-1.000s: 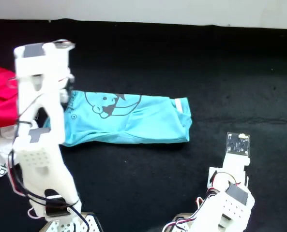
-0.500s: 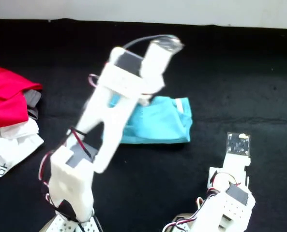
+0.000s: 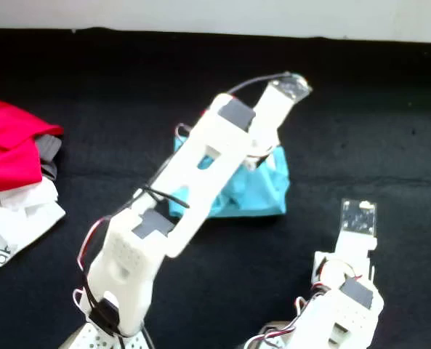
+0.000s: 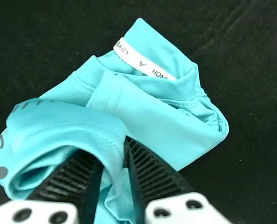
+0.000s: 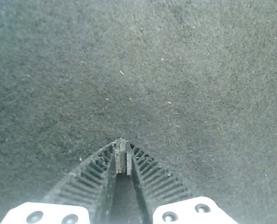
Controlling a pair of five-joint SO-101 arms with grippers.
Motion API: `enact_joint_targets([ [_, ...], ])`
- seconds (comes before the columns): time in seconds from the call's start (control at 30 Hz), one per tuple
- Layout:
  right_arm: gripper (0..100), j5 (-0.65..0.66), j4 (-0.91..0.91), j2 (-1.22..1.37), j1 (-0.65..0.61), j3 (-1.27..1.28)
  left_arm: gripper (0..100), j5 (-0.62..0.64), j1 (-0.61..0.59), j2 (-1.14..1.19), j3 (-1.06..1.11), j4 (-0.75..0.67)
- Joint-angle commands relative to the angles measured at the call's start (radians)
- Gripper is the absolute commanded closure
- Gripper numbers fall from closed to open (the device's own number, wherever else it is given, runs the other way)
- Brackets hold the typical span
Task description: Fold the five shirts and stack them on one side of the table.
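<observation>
Left gripper (image 4: 124, 140): the two ribbed fingers (image 4: 150, 172) are clamped on a bunched fold of the one teal shirt (image 4: 166, 116), which is lifted at that edge and doubled over the rest of the cloth. One white neck label (image 4: 138, 60) is seen on the far fold. In the high view the teal shirt (image 3: 262, 190) is shown as a compact bundle near the middle of the black table (image 3: 360, 116), partly covered by the left arm (image 3: 200, 163), which is stretched slantwise across it. Right gripper (image 5: 122, 153): the tips are pressed together with nothing between them, above bare table cloth; the right arm (image 3: 346, 294) is drawn in at the near right. Well apart, at the table's left edge, one stack is seen: one red shirt (image 3: 8, 149) on top, one grey layer (image 3: 50, 149) beneath, and white cloth (image 3: 19, 211) at the bottom.
</observation>
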Motion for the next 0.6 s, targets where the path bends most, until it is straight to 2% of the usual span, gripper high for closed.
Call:
enact_joint_targets([
  [0.0,99.3,-0.006,-0.024,-0.002,0.025,0.027,86,0.048,0.015,-0.008,-0.113,0.012],
  [0.1,99.3,-0.006,-0.024,-0.002,0.025,0.027,85,0.12,0.002,-0.016,-0.237,0.072],
  [0.27,99.3,-0.006,-0.024,-0.002,0.025,0.027,85,0.129,-0.058,-0.005,-0.444,0.273],
  [0.33,99.3,-0.006,-0.024,-0.002,0.025,0.027,88,0.127,-0.096,-0.002,-0.44,0.319],
  [0.43,99.3,-0.006,-0.024,-0.002,0.025,0.027,100,0.127,-0.15,0.047,-0.358,0.342],
  [0.57,99.3,-0.006,-0.024,-0.002,0.025,0.027,99,0.132,-0.183,0.153,-0.272,0.338],
])
